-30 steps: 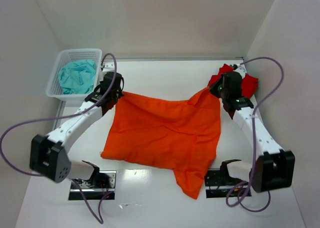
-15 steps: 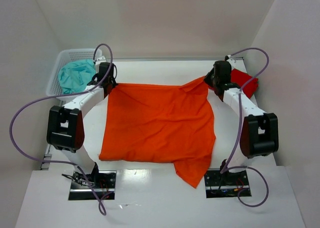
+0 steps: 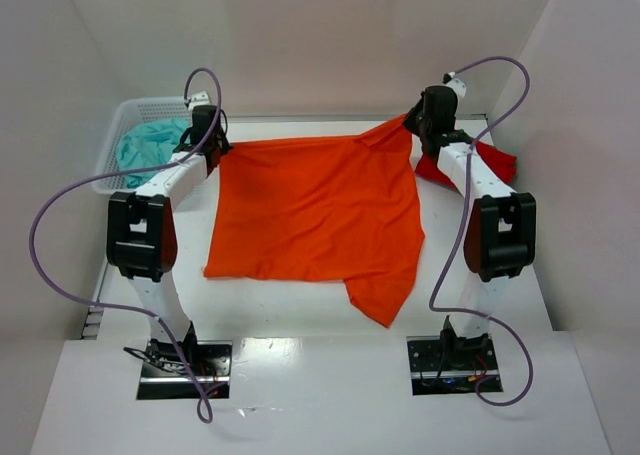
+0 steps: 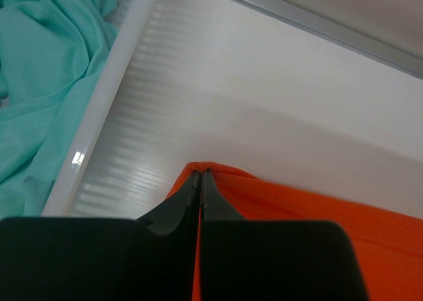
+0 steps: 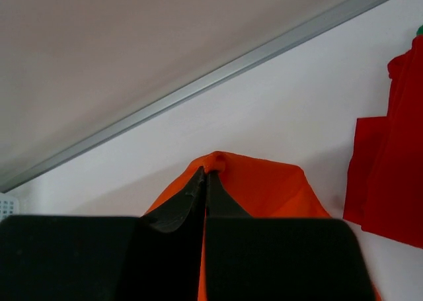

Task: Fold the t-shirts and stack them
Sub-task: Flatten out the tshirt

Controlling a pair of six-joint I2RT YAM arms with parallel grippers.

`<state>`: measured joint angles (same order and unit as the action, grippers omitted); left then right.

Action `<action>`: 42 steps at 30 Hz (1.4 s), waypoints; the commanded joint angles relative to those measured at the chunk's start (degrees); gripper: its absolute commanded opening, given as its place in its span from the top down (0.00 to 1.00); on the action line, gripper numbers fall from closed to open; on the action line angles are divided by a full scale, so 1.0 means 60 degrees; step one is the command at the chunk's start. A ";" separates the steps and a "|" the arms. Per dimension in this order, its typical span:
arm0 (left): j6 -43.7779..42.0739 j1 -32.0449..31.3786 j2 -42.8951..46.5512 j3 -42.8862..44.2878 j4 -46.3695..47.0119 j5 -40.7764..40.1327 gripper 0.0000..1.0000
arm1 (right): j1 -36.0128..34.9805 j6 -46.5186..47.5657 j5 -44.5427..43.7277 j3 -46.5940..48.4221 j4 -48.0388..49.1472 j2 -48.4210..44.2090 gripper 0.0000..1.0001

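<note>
As both arms stretched toward the far wall, the orange shirt (image 3: 320, 215) slid back across the bench (image 3: 320, 325) and pulled flatter, so spreading looks nearly done. Left tool (image 3: 212, 141) and right tool (image 3: 421, 125) are each pinched shut on a far corner. Red shirt (image 3: 497, 162), far right, is partly hidden behind the right arm.
</note>
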<state>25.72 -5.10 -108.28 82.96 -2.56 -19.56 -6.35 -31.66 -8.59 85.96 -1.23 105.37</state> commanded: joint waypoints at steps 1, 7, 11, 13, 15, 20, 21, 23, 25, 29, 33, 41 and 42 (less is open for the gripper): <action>-0.0464 0.0089 0.0198 0.0816 0.0351 0.0037 1.00 | 0.0121 0.0422 -0.0224 0.0850 0.0307 -0.0085 1.00; -0.0610 0.0089 0.1523 0.1394 -0.0277 0.0244 1.00 | 0.0121 0.0678 -0.0136 0.1773 -0.0556 -0.1180 1.00; -0.0522 0.0089 0.3811 0.1101 -0.0663 0.0535 1.00 | 0.0121 0.0761 -0.0224 0.0998 -0.0699 -0.3962 1.00; -0.0522 0.0089 0.5173 0.0798 -0.0938 0.0874 1.00 | 0.0121 0.0780 -0.0111 0.0850 -0.1171 -0.5401 1.00; -0.0457 0.0089 0.6155 0.0303 -0.1226 0.1060 1.00 | 0.0121 0.0780 0.0003 0.0504 -0.1727 -0.6421 1.00; -0.0317 0.0089 0.9765 -0.0712 -0.2052 0.1688 1.00 | 0.0121 0.0432 0.0607 -0.0128 -0.2840 -0.9664 1.00; -0.0317 0.0012 1.1112 -0.0805 -0.2395 0.1692 1.00 | 0.0121 0.0429 0.0700 -0.0042 -0.3238 -1.0345 1.00; -0.0404 -0.0157 1.2131 -0.0599 -0.3231 0.1285 1.00 | 0.0121 0.0341 0.0816 0.0230 -0.3596 -1.1198 1.00; -0.0405 -0.0251 1.2673 -0.0212 -0.3734 0.1010 1.00 | 0.0121 0.0341 0.0816 0.0636 -0.3899 -1.1481 1.00; -0.0639 -0.0292 1.3022 0.0601 -0.4016 0.0785 1.00 | 0.0121 0.0443 0.0816 0.2189 -0.4613 -1.1292 1.00; -0.0679 -0.0292 1.2834 0.1082 -0.4056 0.0744 1.00 | 0.0121 0.0648 0.0687 0.2683 -0.4777 -1.1047 1.00; -0.1101 -0.0731 1.2040 0.1620 -0.4085 0.0258 1.00 | 0.0121 0.0838 -0.0077 0.2249 -0.5214 -1.0999 1.00; -0.1166 -0.0731 1.1954 0.1524 -0.4085 0.0257 1.00 | 0.0121 0.0839 -0.0093 0.2168 -0.5228 -1.0999 1.00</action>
<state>22.44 -8.88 -34.61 91.72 -27.36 -12.03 -6.11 -28.81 -3.24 99.89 -31.78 38.86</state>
